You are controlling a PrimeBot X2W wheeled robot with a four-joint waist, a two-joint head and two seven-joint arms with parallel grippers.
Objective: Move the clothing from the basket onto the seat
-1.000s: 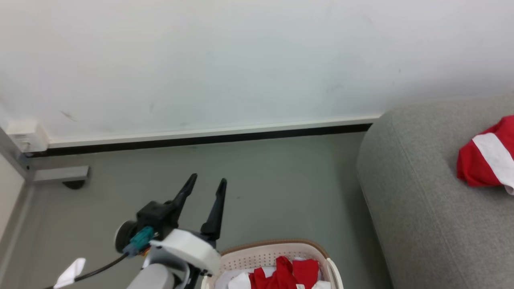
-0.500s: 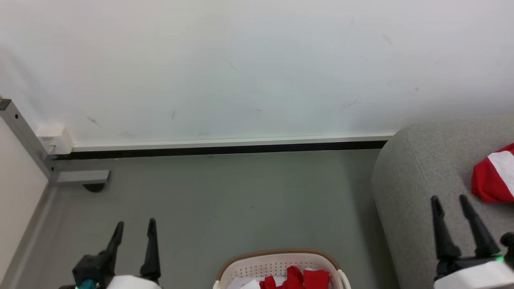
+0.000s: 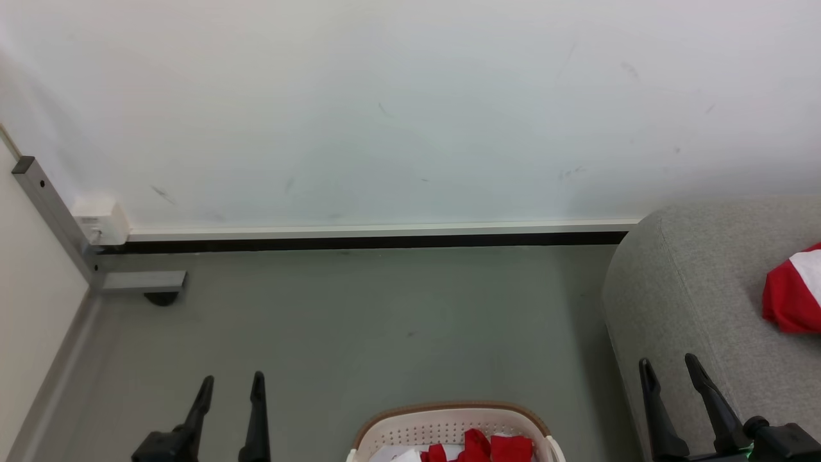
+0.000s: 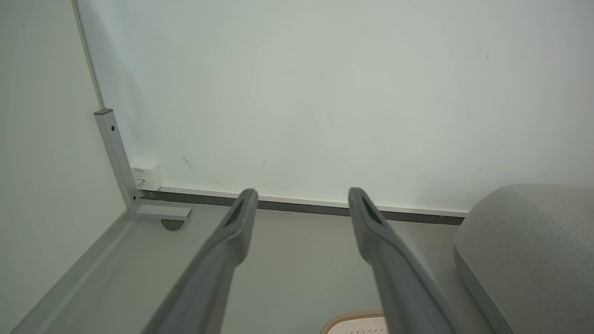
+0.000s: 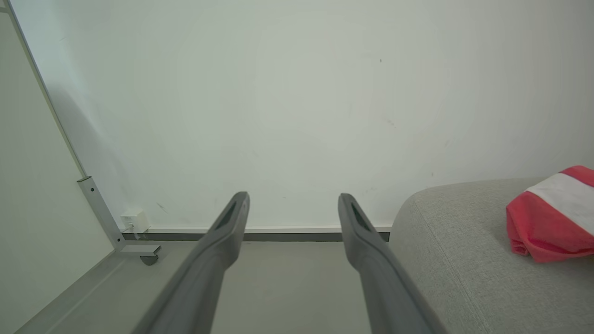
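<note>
Clerk: Item one, red clothing [image 3: 478, 448]. Location?

Checker: Head view, 6 o'clock. Crumpled heap with white patches, lying in the basket [image 3: 449, 410], which is cream, perforated and brown-rimmed. The bottom edge cuts off both, so the amount inside cannot be told.

Clerk: Item two?

Checker: Red-and-white garment [image 3: 792, 292], 3 o'clock, resting on the seat [image 3: 693, 289] and cut by the right edge. The right wrist view gives more of the garment [image 5: 552, 218]: a folded bundle with one broad white stripe, at 3 o'clock on the grey upholstery [image 5: 464, 260].

Clerk: Left wrist view?

Checker: Rounded end of the seat [image 4: 533, 241] at 4 o'clock. Sliver of basket rim [image 4: 355, 319] at 6 o'clock, between the fingers, nearer the right-hand one.

Clerk: Grippers?

Checker: Left gripper [image 3: 233, 378], head view 7 o'clock, over the floor and apart from the basket. Fingers spread, nothing between them, as its own camera confirms [image 4: 301, 192]. Right gripper [image 3: 667, 360], 5 o'clock, fingers likewise parted and empty [image 5: 293, 196], overlapping the seat's near flank. Both bodies are cut by the bottom edge.

Clerk: Surroundings?

Checker: Pale wall [image 3: 410, 109] at 12 o'clock. White skirting [image 3: 385, 230] over a dark strip. Grey-green floor [image 3: 385, 321]. Grey metal post [image 3: 54, 218] with a foot, and a white box [image 3: 99, 221], both at 9 o'clock.
</note>
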